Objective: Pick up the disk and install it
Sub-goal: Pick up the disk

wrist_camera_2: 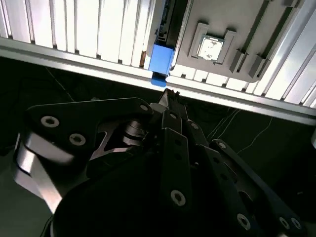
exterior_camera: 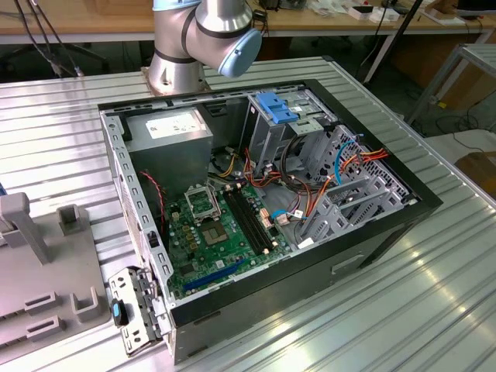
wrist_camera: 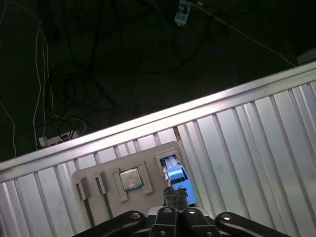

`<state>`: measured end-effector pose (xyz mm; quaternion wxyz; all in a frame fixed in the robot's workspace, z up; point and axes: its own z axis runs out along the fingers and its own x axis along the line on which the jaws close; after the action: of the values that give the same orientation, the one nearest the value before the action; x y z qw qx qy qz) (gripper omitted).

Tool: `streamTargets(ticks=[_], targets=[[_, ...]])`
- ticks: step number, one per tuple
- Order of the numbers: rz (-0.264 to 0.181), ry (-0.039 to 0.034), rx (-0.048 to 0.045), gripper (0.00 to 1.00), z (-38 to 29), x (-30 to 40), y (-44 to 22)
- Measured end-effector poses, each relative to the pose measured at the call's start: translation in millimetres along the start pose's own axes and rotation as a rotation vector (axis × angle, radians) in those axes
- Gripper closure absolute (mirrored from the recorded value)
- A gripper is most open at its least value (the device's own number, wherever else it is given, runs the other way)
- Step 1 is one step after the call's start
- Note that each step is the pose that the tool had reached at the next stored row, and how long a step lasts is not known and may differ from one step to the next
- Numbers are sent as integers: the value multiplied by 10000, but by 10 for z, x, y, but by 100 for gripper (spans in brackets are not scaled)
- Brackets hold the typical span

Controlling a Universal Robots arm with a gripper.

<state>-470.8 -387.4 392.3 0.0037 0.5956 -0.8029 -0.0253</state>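
In the exterior view we see the open computer case [exterior_camera: 372, 260] just beside the grey tray [exterior_camera: 43, 267], on the ribbed table [exterior_camera: 434, 310]. In the second wrist view the disk [wrist_camera_2: 160, 59] stands against the tray's edge, near its chip [wrist_camera_2: 211, 47]. The gripper [wrist_camera_2: 169, 95] points at it, fingers pinched narrow and holding nothing. The first wrist view shows the same.

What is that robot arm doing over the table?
The robot arm's gripper hangs well above the disk, which sits in a grey holder on the ribbed metal table. It is holding nothing and has not picked the disk up yet. In the exterior view, the open computer case sits on the same table.
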Motion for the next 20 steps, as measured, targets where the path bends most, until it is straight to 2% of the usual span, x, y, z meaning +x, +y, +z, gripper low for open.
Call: streamTargets(ticks=[3, 6, 9, 10, 11, 13, 14, 17, 18, 20], targets=[[-508, 23, -12, 89, 1, -7, -24], [-822, 37, -20, 89, 3, -16, -51], [-1220, 118, -15, 89, 18, -16, -58], [-1385, 157, -12, 83, 27, -17, -62], [-1468, 177, -9, 83, 34, -19, -67], [-1678, 209, -6, 70, 57, -21, -76], [-1845, 224, -6, 70, 73, -22, -81], [-2532, 341, 7, 40, 133, -31, -117], [-2534, 348, 57, 34, 142, -30, -118], [-2534, 364, 142, 34, 167, -31, -122]])
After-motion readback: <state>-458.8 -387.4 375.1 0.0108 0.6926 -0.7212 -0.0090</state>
